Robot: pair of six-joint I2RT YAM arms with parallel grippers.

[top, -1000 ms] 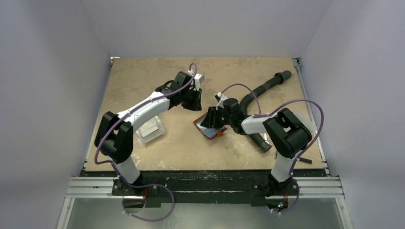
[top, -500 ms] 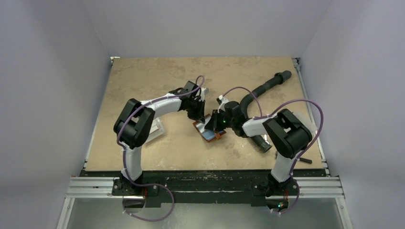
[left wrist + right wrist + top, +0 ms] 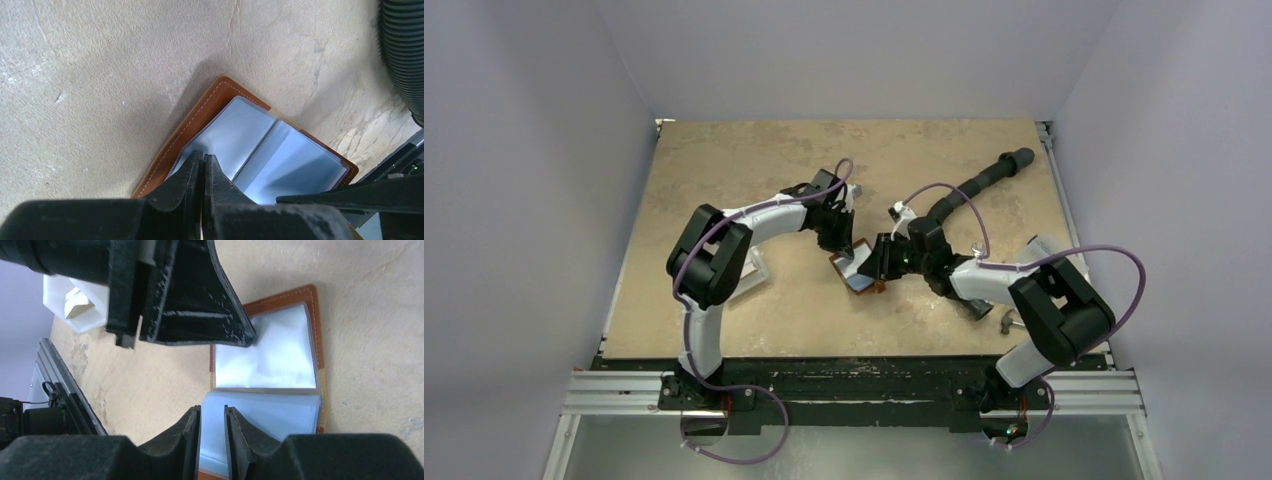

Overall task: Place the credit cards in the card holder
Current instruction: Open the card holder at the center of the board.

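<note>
The card holder (image 3: pixel 860 273) lies open on the table, brown leather with pale bluish pockets inside; it also shows in the left wrist view (image 3: pixel 200 117) and the right wrist view (image 3: pixel 280 305). My left gripper (image 3: pixel 844 240) is shut, its tip (image 3: pixel 204 158) pressing on one inner leaf. My right gripper (image 3: pixel 880 262) stands over the other leaf (image 3: pixel 270 415), jaws a little apart (image 3: pixel 212 412). I see no loose credit card; I cannot tell whether the bluish sheets are cards or pockets.
A clear-and-white plastic box (image 3: pixel 749 272) sits left of the wallet, partly behind the left arm, and shows in the right wrist view (image 3: pixel 70 300). A black corrugated hose (image 3: pixel 984 178) runs from the back right towards the right arm (image 3: pixel 405 50).
My left gripper came down from the back of the table onto the wallet's inner leaf. The right arm's elbow swung right and lower while its gripper stayed at the wallet.
</note>
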